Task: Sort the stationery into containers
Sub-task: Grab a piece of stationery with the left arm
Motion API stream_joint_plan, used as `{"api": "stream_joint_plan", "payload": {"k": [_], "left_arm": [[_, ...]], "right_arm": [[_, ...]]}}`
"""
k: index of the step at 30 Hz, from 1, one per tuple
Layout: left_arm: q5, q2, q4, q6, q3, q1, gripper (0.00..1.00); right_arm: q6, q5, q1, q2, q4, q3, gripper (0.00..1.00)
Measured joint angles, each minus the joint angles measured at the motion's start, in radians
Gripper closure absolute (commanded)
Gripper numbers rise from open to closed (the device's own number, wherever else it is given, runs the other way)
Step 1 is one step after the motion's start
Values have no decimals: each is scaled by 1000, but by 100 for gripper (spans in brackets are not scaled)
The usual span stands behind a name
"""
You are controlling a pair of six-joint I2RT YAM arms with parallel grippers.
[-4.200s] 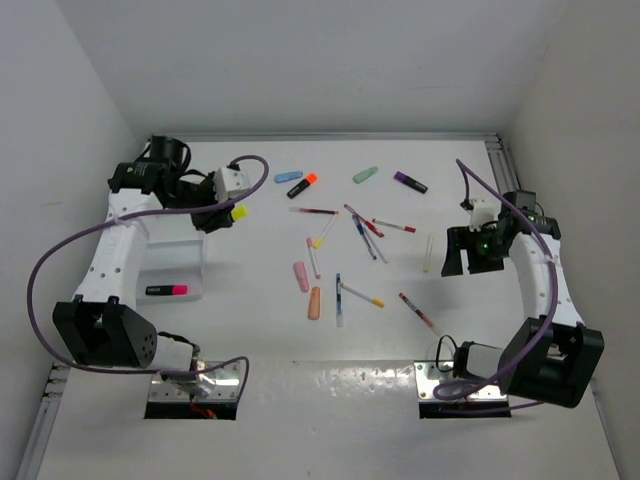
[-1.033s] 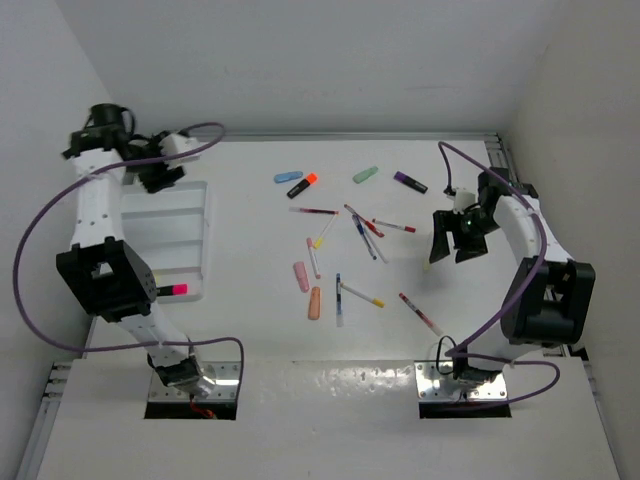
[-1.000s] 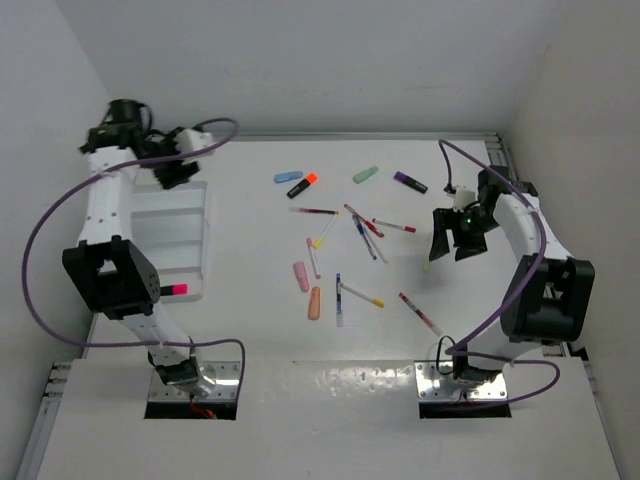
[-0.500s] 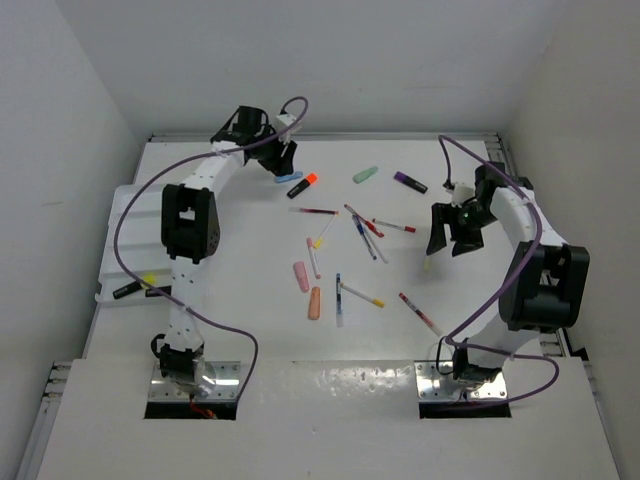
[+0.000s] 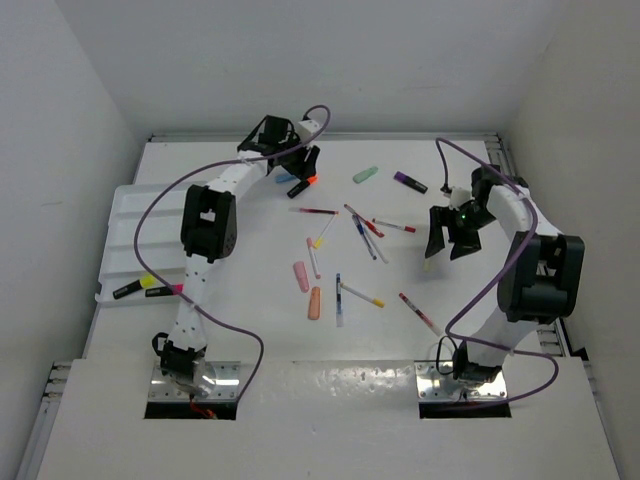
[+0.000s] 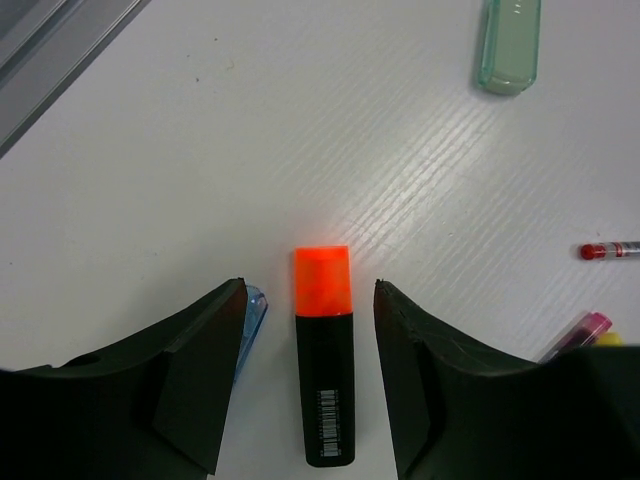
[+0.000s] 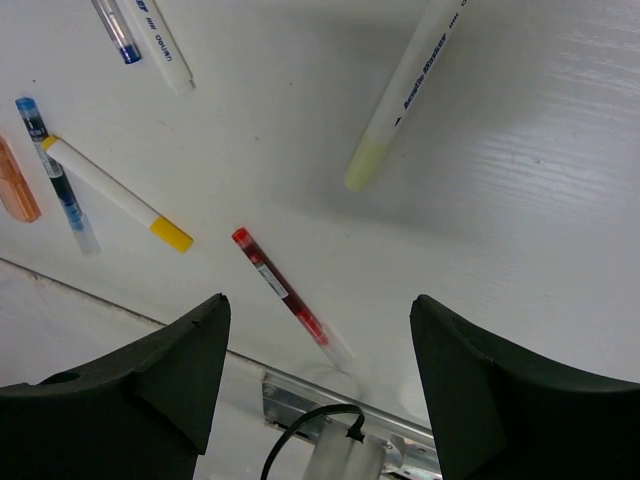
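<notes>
Left wrist camera gives me what I need: my left pincer point(image 6: 308, 300) is spread over the orange-capped black highlighter point(image 6: 328, 400). The highlighter lies in the gap between the fingers with bare table point(image 6: 200, 150) showing on either side of it, so nothing is pinched. Its long axis runs straight along the gap, cap pointing away from the wrist. I judge a plain squeeze would take it across its width once I come down. One worry is the blue highlighter point(image 6: 252, 310), which pokes out from beneath the finger on the view's left, just beside the target. I cannot tell whether that finger would clear it.

Top external view hides that gap behind the pincer body, but it gives me what the wrist cannot. The white tray point(image 5: 140, 230) sits well apart from the left pincer, back toward that arm's base side, with a few markers point(image 5: 150, 283) already lying in it. That is the carry I expect after the pick.

My right pincer point(image 7: 318, 310) is also spread and empty. A pale yellow pen point(image 7: 405, 95) lies beyond its fingertips, slanted across the line of the gap. A red-capped pen point(image 7: 285, 290) lies on the table beneath the gap itself. The left arm is the one at the highlighter; the right is well apart from it.
</notes>
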Motion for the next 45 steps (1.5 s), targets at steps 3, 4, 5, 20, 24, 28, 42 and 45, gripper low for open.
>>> {"api": "stream_joint_plan", "payload": {"k": [3, 4, 5, 20, 24, 28, 42, 45], "left_arm": [[-10, 6, 6, -3, -2, 0, 40], [-12, 7, 6, -2, -5, 0, 40], [-16, 7, 5, -1, -11, 0, 40], [-52, -3, 8, 92, -128, -11, 57], [-55, -11, -10, 111, -130, -17, 77], [-61, -61, -56, 127, -190, -34, 89], [156, -772, -368, 391, -507, 40, 100], [237, -930, -530, 571, -534, 160, 100]], "right_arm": [[0, 0, 0, 6, 0, 0, 29], [0, 0, 0, 6, 0, 0, 29], [0, 0, 0, 6, 0, 0, 29], [0, -1, 0, 17, 3, 0, 29], [0, -1, 0, 17, 2, 0, 29], [-1, -12, 0, 17, 2, 1, 30], [-18, -80, 0, -129, -1, -33, 30], [-23, -100, 0, -146, -2, -53, 30]]}}
